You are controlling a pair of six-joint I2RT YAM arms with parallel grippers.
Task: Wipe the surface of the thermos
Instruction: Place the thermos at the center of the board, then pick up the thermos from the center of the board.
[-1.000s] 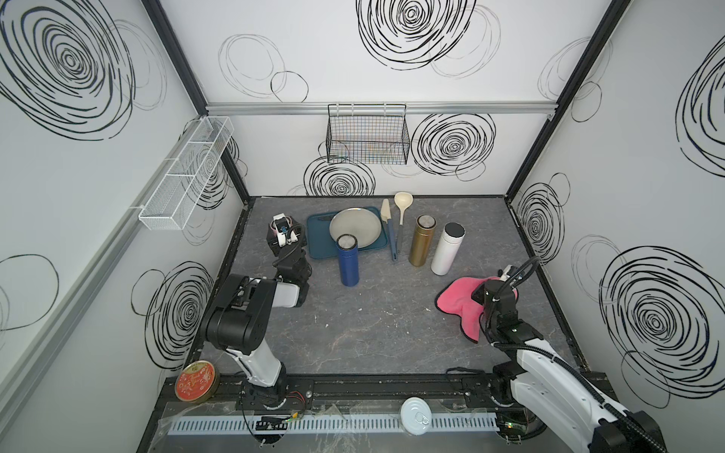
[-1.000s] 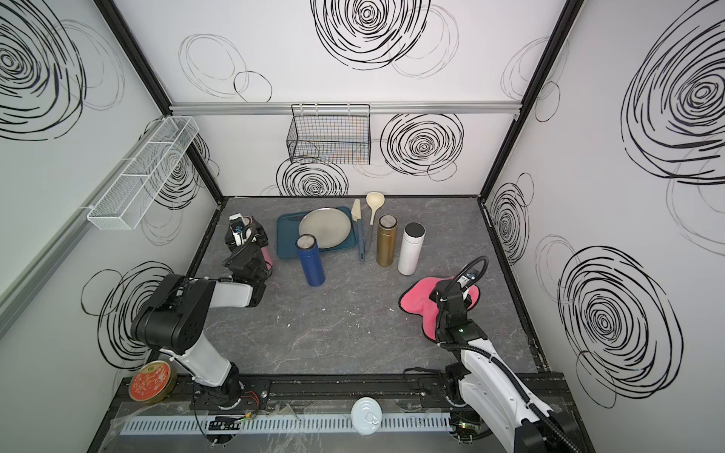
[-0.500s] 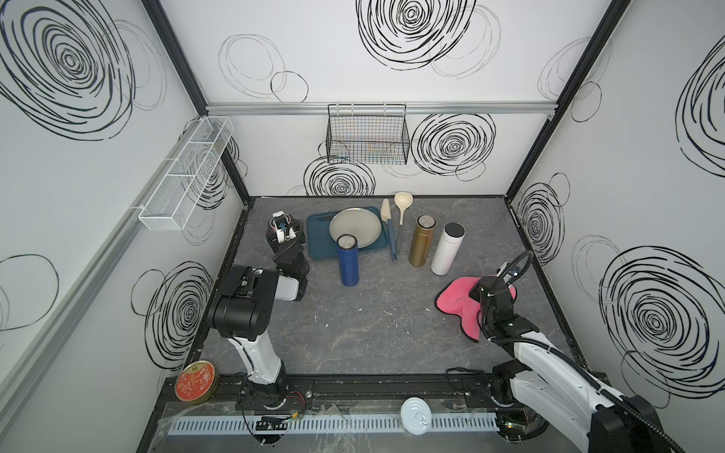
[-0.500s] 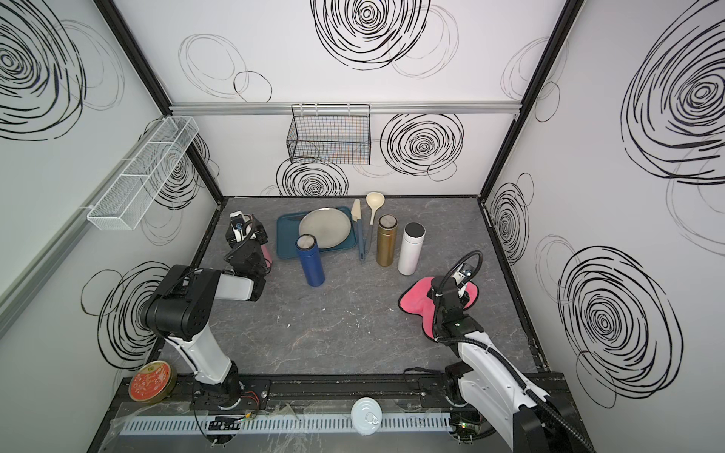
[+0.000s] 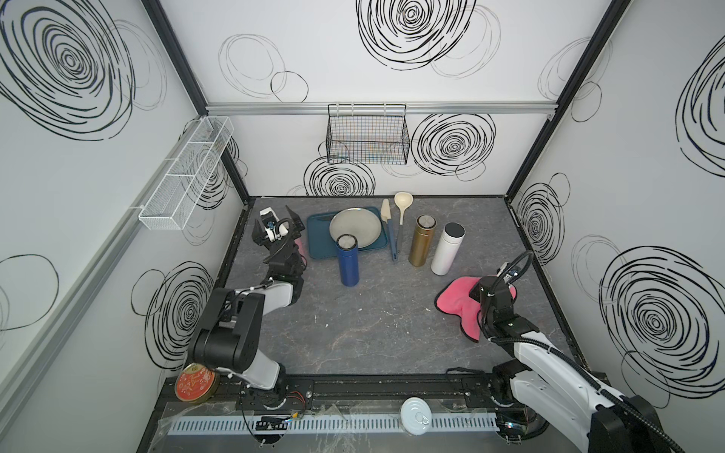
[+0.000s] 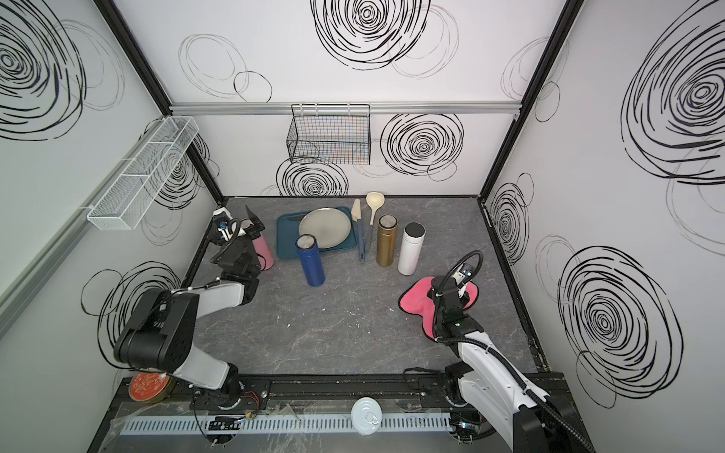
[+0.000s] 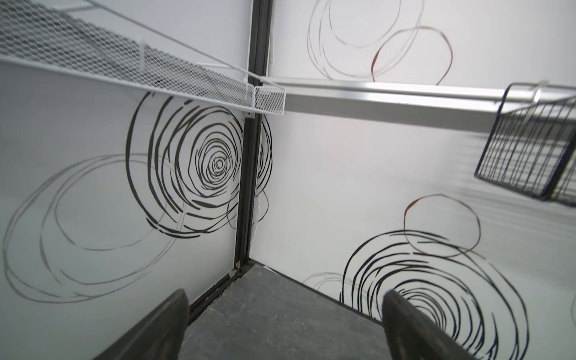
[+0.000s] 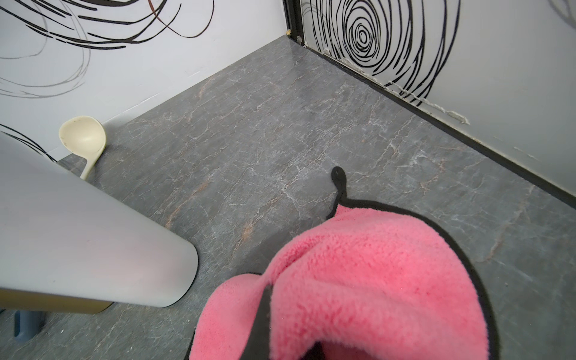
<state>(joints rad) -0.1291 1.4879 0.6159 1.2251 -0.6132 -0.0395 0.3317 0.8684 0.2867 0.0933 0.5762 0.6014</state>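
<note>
While the left gripper (image 7: pixel 285 294) gapes wide, holding zilch | slim pink thermos (image 6: pixel 263 253) right next to it | right gripper (image 5: pixel 476 294) pinched tight on fluffy pink cloth (image 8: pixel 374 280)

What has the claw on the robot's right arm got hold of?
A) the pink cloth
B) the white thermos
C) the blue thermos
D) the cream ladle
A: the right claw sits shut on the pink cloth, whose fleece bunches up toward it in the right wrist view; the white thermos stands apart.
</note>
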